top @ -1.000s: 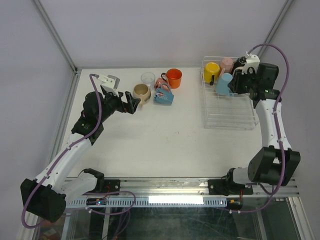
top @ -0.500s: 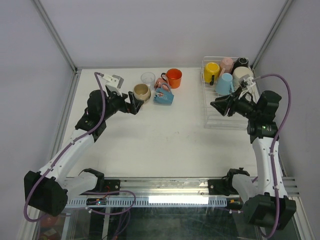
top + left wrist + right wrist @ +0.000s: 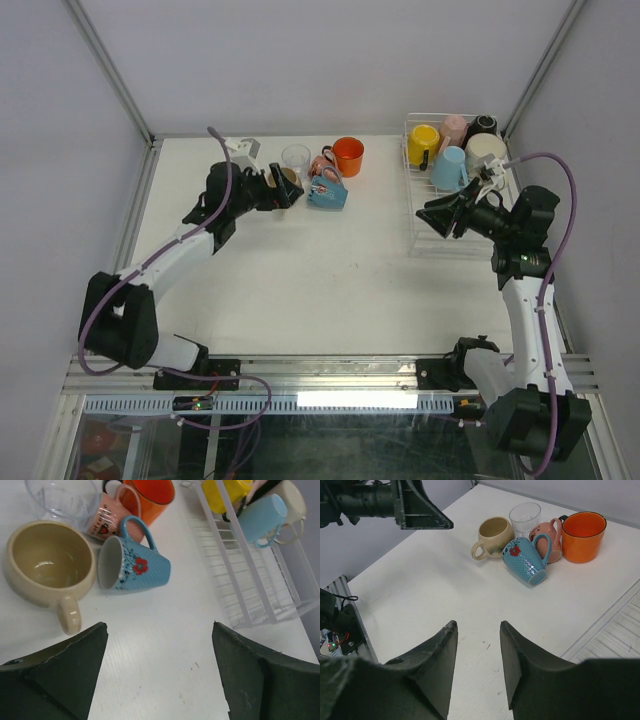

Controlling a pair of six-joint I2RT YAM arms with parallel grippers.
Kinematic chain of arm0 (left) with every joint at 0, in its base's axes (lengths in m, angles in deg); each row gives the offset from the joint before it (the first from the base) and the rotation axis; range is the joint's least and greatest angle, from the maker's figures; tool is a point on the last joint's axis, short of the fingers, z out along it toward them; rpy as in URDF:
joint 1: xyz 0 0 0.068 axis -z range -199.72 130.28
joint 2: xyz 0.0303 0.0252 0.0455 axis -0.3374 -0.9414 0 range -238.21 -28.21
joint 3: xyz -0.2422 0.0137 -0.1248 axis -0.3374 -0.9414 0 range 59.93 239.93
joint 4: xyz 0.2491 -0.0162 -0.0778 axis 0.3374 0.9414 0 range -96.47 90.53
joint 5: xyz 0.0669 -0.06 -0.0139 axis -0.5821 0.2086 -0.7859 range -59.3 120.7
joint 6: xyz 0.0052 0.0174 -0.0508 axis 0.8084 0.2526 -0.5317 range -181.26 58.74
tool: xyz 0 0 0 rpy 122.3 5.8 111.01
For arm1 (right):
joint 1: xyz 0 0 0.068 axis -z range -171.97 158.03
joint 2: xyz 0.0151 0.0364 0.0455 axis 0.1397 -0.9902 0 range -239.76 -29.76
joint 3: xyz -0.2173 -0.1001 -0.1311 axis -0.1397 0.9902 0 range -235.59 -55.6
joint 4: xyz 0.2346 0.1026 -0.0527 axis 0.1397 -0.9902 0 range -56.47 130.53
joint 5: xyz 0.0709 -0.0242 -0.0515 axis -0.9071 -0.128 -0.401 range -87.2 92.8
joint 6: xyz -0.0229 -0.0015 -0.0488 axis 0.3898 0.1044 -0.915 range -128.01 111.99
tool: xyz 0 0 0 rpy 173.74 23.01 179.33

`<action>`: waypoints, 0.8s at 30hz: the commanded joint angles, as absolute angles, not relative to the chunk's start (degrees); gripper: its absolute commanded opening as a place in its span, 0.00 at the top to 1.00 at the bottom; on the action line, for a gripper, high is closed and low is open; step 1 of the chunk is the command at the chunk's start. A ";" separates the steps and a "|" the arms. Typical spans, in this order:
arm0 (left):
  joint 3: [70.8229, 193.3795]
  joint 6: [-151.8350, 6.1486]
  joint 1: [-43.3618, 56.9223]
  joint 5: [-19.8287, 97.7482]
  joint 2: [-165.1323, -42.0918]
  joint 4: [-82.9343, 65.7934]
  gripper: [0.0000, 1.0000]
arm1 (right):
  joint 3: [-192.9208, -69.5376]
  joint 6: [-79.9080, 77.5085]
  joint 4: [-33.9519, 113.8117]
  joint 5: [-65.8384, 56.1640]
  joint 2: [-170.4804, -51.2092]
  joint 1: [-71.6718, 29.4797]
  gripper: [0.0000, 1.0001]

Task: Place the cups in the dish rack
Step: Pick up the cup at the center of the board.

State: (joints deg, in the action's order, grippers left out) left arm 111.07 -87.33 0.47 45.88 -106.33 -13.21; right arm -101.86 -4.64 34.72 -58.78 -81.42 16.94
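Five cups stand grouped at the back of the table: a beige mug [image 3: 47, 565], a clear glass tumbler [image 3: 62, 497], a pink mug [image 3: 107, 520], an orange mug [image 3: 150, 495] and a blue flowered mug [image 3: 132, 565] lying on its side. My left gripper [image 3: 159, 625] is open and empty just short of the beige mug [image 3: 283, 178]. The clear dish rack [image 3: 455, 215] holds yellow [image 3: 424, 143], pink [image 3: 455, 128], black [image 3: 485, 124], light blue [image 3: 449, 167] and white [image 3: 484, 150] cups at its far end. My right gripper [image 3: 478, 623] is open and empty, beside the rack's left edge [image 3: 430, 218].
White enclosure walls and metal posts border the table at back and sides. The near half of the rack [image 3: 620, 630] holds no cups. The left gripper [image 3: 420, 510] shows in the right wrist view, across the bare white table.
My right gripper left the back of the rack, where a white cup now stands, and swung to the rack's left side. My left arm reached farther toward the beige mug.
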 commanded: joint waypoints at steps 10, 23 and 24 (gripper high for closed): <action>140.64 -77.20 9.02 11.48 -128.21 5.48 0.36 | -101.08 -3.07 39.08 -57.08 -79.34 16.56 0.58; 160.47 -74.82 12.53 0.55 -143.86 16.73 0.56 | -100.85 -3.51 38.99 -56.35 -79.29 16.39 0.57; 161.02 -74.88 12.51 0.10 -144.37 17.00 0.58 | -100.78 -3.51 38.99 -56.35 -79.24 16.38 0.57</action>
